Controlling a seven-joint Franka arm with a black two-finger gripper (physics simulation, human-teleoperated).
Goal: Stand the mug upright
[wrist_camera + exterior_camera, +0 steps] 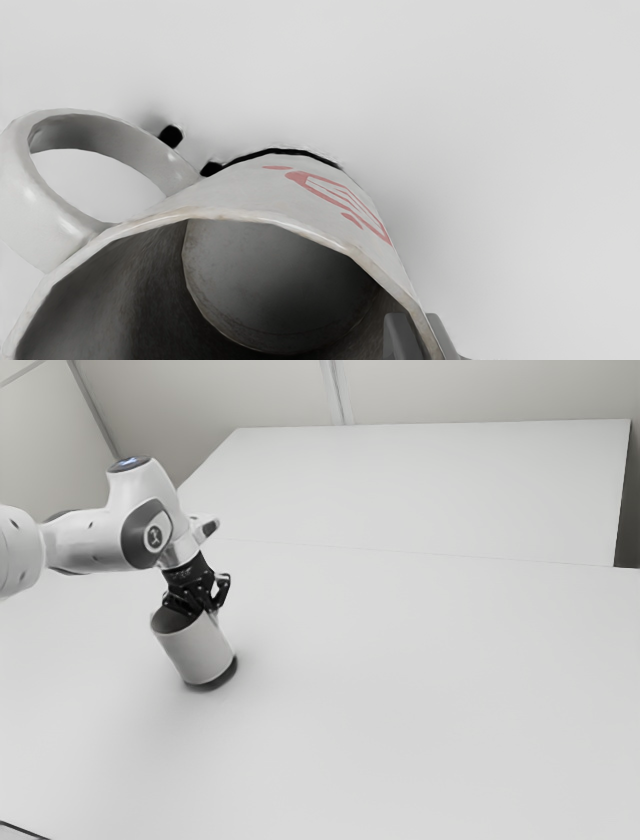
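In the exterior view my arm [90, 543] comes in from the left edge, and my gripper [209, 613] is left of centre, at the rim of the mug [197, 650]. The mug sits there too, a bit below the middle of the frame's height, over the white table [420, 700]. Its mouth faces up and toward the upper left, its base down and toward the lower right, with a dark shadow [226, 674] at the base. I can't tell whether it stands quite straight, or whether the base rests flat. In the wrist view my jaws are drawn in on the mug's wall, one finger [397, 335] inside the mouth and the other outside, with the rim [422, 320] pinched between them. The handle [15, 175] juts out well apart from my fingers, and a red print [320, 187] marks the outer wall between handle and fingers.
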